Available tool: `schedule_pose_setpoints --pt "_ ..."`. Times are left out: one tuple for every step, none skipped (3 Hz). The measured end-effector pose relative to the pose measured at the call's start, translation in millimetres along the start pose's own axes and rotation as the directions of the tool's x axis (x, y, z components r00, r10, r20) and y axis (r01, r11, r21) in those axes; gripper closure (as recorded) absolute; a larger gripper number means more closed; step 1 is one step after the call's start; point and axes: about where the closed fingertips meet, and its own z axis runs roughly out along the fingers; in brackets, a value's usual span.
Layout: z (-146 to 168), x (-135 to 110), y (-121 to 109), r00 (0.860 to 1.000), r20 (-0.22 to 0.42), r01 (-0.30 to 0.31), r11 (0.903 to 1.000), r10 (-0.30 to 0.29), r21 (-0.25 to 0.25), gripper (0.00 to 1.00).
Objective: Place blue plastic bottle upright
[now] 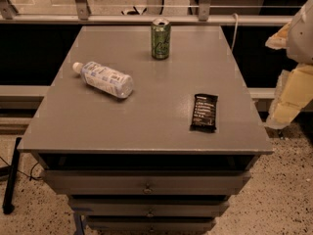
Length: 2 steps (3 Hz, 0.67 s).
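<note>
The blue plastic bottle [103,79] lies on its side on the left part of the grey cabinet top [146,116]. It is clear, with a white cap pointing to the back left and a white and pale-blue label. My gripper [287,104] hangs at the right edge of the view, off the cabinet's right side and far from the bottle. Nothing shows in it.
A green drink can [160,38] stands upright at the back middle of the top. A dark snack bar [204,112] lies flat at the front right. Drawers [146,182] are below the top. A railing [146,13] runs behind the cabinet.
</note>
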Motion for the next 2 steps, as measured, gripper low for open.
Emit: schedule_pose_setpoints --pt "-0.4 -2.6 -0.9 1.000 0.006 0.004 1.0000 -0.004 0.002 0.00" --pt "28.0 -33.3 -11.0 1.000 0.004 0.004 1.0000 -0.004 0.003 0.00"
